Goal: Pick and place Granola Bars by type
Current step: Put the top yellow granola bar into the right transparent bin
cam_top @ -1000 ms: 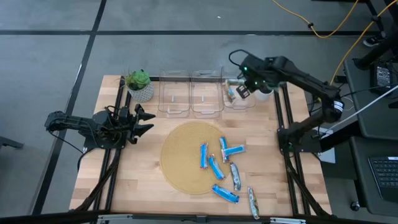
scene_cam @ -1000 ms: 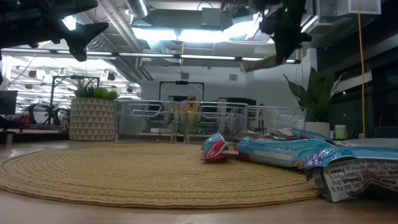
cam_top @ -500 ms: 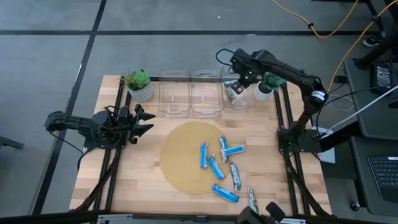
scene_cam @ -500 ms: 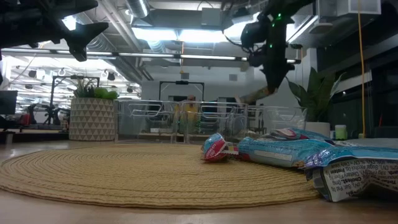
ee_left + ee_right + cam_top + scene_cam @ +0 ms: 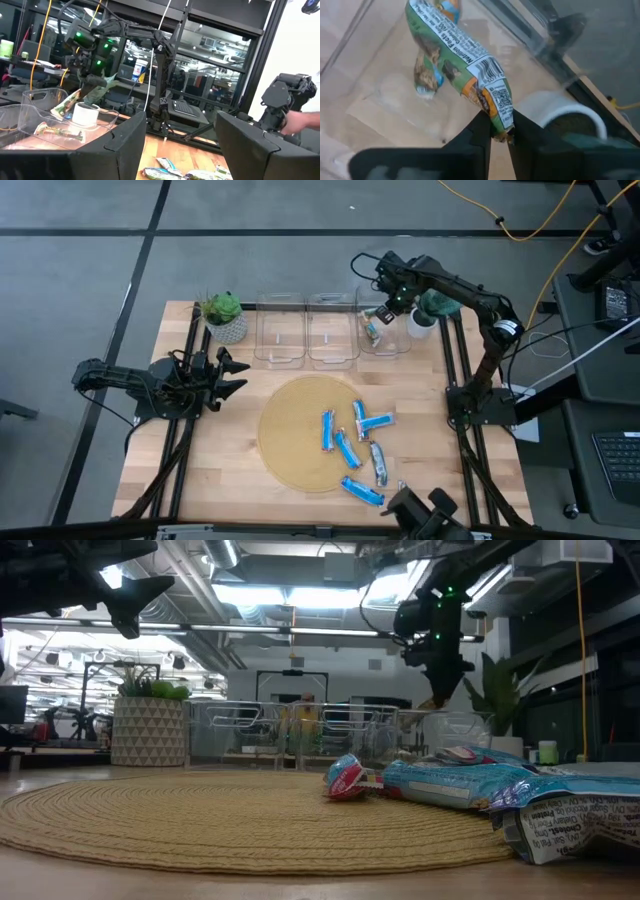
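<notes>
A pale wooden desk (image 5: 220, 470) sits on a grey floor, with a round woven straw mat (image 5: 295, 435) at its middle and three clear plastic bins along the far edge. Behind it the low view shows a bright workshop with ceiling lights.

The right gripper (image 5: 499, 134) hangs over the right-hand clear plastic bin (image 5: 392, 345), its fingers clamped on one end of a green-and-silver wrapped granola bar (image 5: 462, 62), which dangles down into the bin's mouth. One more green-wrapped bar (image 5: 57, 132) lies on that bin's floor. The left gripper (image 5: 235, 375) waits over the desk's left side, fingers spread and holding nothing.

The step in hand looks like the drop. To do it well, I would bring the bar low inside the bin walls before letting go, since the crinkly foil wrapper is light and could catch the thin rim or slide out. A small white pot with a green plant (image 5: 425, 315) stands just beside the bin, so the wrist wants to stay clear of it.

The shiny blue wrapped bars (image 5: 345, 450) lie scattered on the mat's right edge and the bare wood beside it, with a silvery one (image 5: 379, 464) among them. All are flat, glossy and slippery-looking, and best pinched at a crimped end.
</notes>
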